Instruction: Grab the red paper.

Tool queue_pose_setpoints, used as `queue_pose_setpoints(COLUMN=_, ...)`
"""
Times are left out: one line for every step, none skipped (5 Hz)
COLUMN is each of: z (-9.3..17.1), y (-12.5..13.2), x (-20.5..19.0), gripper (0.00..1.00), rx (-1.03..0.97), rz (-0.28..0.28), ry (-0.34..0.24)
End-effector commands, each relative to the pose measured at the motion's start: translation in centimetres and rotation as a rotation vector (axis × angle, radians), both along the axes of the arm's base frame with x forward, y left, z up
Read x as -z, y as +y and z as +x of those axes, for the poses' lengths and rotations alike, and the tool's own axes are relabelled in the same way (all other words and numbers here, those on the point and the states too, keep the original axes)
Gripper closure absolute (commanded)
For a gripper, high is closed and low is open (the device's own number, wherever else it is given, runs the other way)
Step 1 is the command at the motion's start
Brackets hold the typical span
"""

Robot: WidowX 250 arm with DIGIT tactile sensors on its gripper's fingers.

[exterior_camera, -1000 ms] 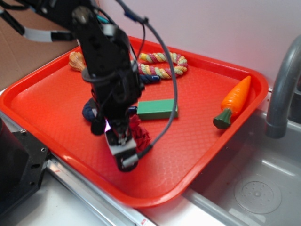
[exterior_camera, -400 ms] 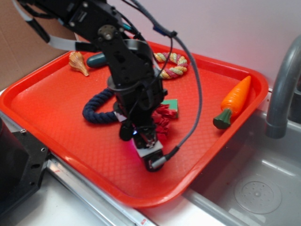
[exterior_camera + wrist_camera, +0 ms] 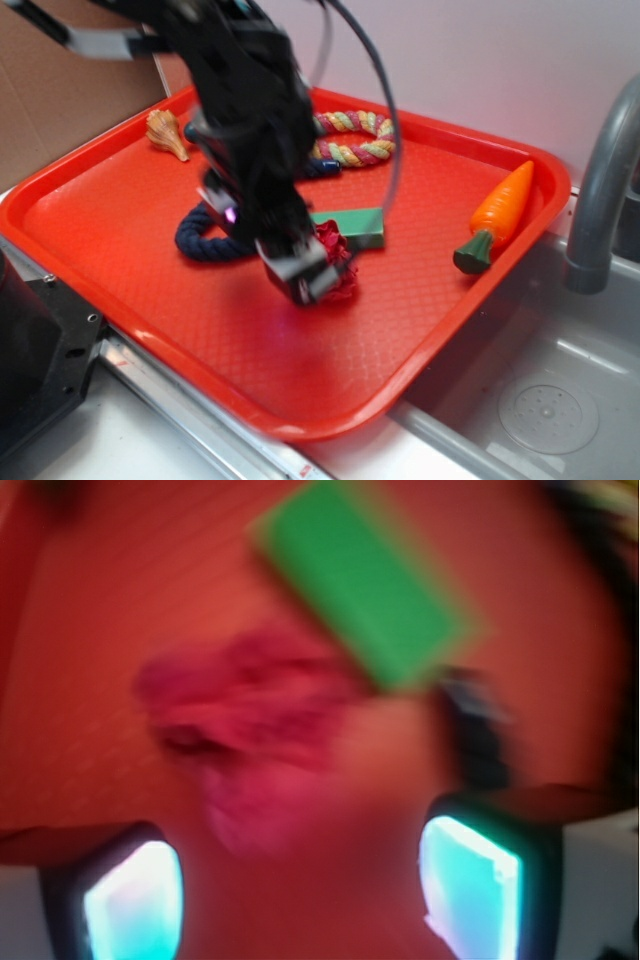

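Note:
The red paper (image 3: pixel 338 258) is a dark crimson crumpled wad lying mid-tray, just in front of a green block (image 3: pixel 352 228). My gripper (image 3: pixel 300 278) is low over the tray and up against the wad's left-front side. The wrist view is blurred by motion. It shows the red paper (image 3: pixel 260 740) just ahead of my gripper (image 3: pixel 305 855), with its near edge reaching towards the gap. Both glowing fingertips (image 3: pixel 135 900) stand wide apart. The gripper is open and holds nothing. The green block (image 3: pixel 365 580) lies beyond the wad.
On the orange-red tray (image 3: pixel 90 260) lie a dark blue rope loop (image 3: pixel 200 243), a braided rope ring (image 3: pixel 355 138), a toy carrot (image 3: pixel 497 215) and a tan shell-shaped piece (image 3: pixel 167 132). A grey faucet (image 3: pixel 600 200) and sink (image 3: pixel 545 405) lie to the right.
My gripper has drawn back from the tray's front part and now sits against the red paper. The arm has swung, uncovering more of the rope ring.

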State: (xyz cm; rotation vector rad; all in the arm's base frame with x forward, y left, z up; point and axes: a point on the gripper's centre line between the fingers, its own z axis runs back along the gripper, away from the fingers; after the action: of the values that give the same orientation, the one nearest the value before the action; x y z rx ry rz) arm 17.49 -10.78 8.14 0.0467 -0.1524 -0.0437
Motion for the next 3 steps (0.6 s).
queue_pose_setpoints(z=0.4, y=-0.9, x=-3.1, gripper=0.0, rx=-0.352, rz=-0.07, ry=-0.054)
queue_pose_setpoints(z=1.1, y=-1.7, x=-0.8, gripper=0.0, rx=-0.324, rz=-0.109, ry=-0.009)
queue_pose_setpoints(z=1.4, y=-2.5, x=1.7, gripper=0.0, rx=-0.275, rz=-0.13, ry=0.047)
